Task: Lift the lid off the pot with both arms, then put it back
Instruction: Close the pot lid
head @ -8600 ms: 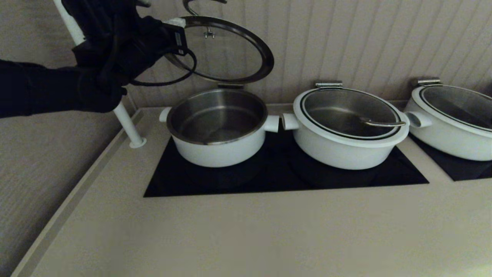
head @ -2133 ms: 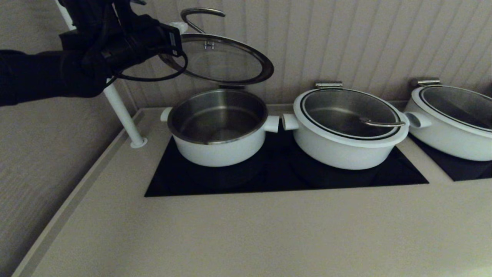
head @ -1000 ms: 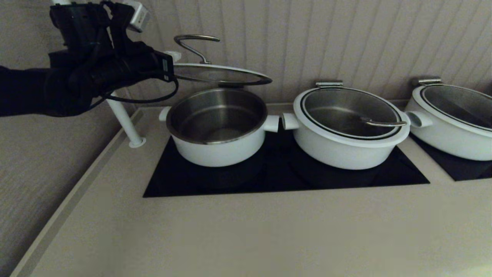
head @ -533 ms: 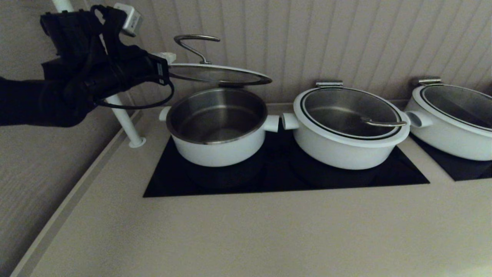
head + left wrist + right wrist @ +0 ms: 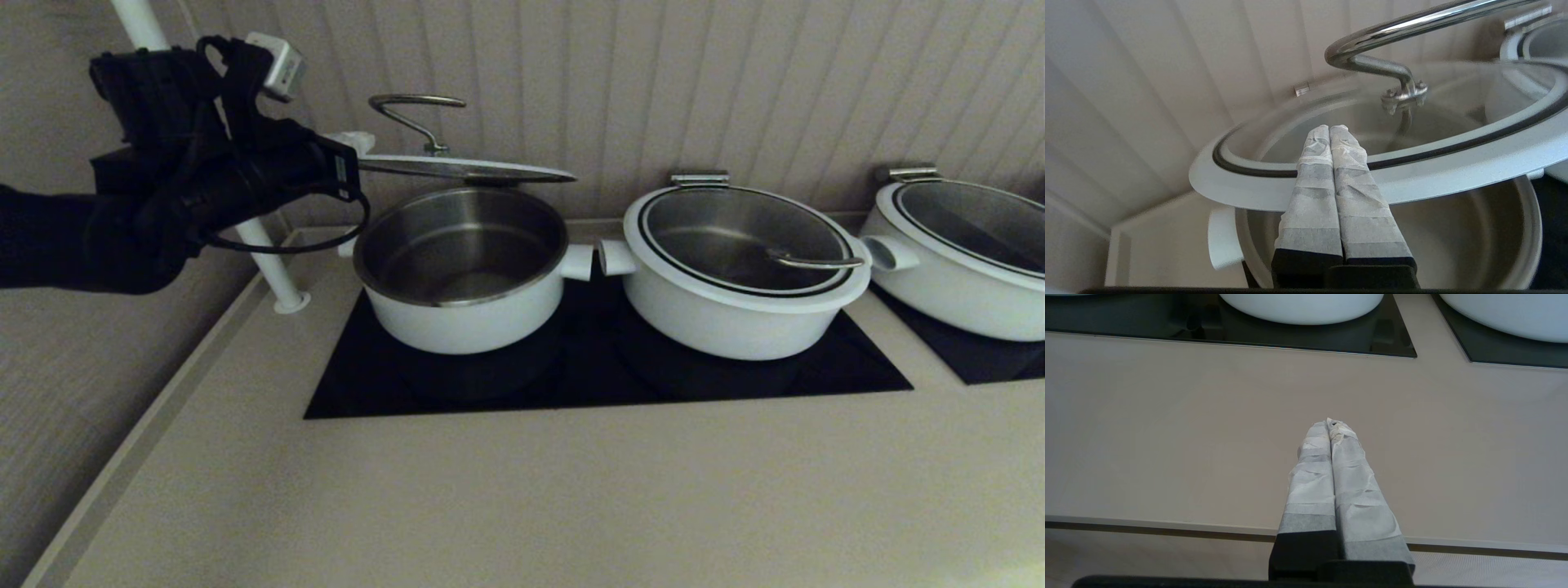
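The pot [image 5: 461, 318] stands open on the left of the black cooktop [image 5: 604, 376]. Its lid [image 5: 465, 167] hangs nearly level a little above it, joined at a hinge [image 5: 490, 181] at the back, wire handle [image 5: 412, 106] up. My left gripper [image 5: 351, 140] is shut, with its fingers lying across the top of the lid's left rim. In the left wrist view the gripper [image 5: 1329, 127] overlaps the white rim [image 5: 1453, 163], with the pot [image 5: 1474, 228] below. My right gripper [image 5: 1328, 421] is shut and empty over bare counter, out of the head view.
A wider lidded white pot [image 5: 735, 318] stands right beside the pot, and a third [image 5: 955, 294] at the far right. A white pole [image 5: 269, 261] rises behind my left arm. A ribbed wall runs close behind the pots. Beige counter [image 5: 522, 490] lies in front.
The lid has swung down from a steep tilt to nearly level over the pot. My left gripper has come down and leftward with its rim.
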Robot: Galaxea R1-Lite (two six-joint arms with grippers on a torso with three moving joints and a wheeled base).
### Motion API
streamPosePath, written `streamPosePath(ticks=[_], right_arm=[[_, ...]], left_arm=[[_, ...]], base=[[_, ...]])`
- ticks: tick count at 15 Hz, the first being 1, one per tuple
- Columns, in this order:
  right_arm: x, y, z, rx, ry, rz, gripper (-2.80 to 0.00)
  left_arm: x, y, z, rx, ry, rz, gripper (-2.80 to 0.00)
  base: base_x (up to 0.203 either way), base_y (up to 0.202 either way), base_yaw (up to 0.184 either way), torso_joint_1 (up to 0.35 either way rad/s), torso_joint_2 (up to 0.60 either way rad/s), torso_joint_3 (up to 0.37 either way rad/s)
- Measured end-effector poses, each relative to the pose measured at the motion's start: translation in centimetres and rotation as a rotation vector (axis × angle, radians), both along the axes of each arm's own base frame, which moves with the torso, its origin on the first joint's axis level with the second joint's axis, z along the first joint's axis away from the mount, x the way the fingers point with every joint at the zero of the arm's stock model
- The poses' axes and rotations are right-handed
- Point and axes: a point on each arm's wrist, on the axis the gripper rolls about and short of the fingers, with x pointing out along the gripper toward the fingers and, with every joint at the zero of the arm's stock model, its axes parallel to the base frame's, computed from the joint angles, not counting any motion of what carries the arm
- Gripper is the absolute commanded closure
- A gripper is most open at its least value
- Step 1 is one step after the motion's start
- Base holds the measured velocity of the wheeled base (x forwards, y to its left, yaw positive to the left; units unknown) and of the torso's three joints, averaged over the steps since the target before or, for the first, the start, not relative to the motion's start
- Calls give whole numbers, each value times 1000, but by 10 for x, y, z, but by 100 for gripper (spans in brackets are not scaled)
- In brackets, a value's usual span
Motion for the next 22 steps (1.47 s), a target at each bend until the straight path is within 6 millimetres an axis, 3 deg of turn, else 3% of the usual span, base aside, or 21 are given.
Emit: streamPosePath(ticks=[12, 22], right_arm=[[0, 0, 0, 0, 0, 0, 0], [0, 0, 0, 0, 0, 0, 0]], left_arm=[[-21, 3, -34, 6, 32, 0, 0], [-27, 2, -54, 15, 81, -4, 0]], base=[[0, 0, 0, 0, 0, 0], [0, 0, 0, 0, 0, 0]])
